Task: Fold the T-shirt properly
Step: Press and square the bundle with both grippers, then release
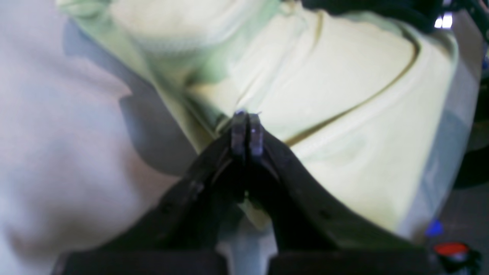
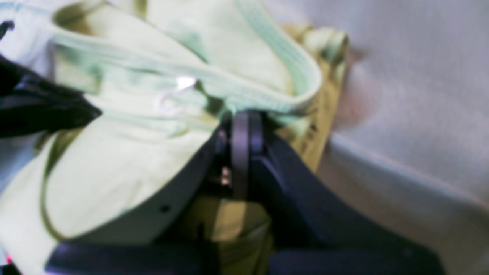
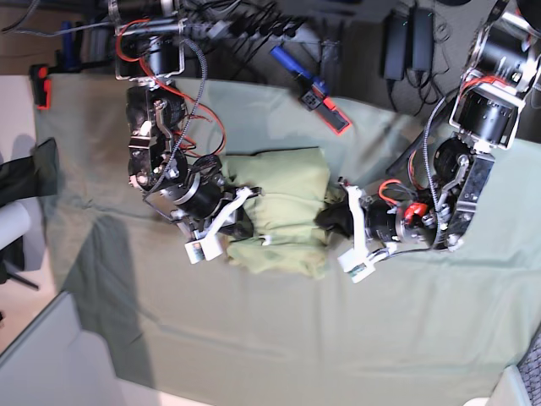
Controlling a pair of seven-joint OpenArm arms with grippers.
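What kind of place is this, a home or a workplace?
Probably a robotics lab or test bench, not a home. Two robot arms work over a table cloth, exposed cables and power bricks lie behind it, and only one T-shirt is there.

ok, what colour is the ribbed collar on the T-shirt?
Pale mint green, slightly cooler than the light yellow-green T-shirt body. The collar shows best in the right wrist view.
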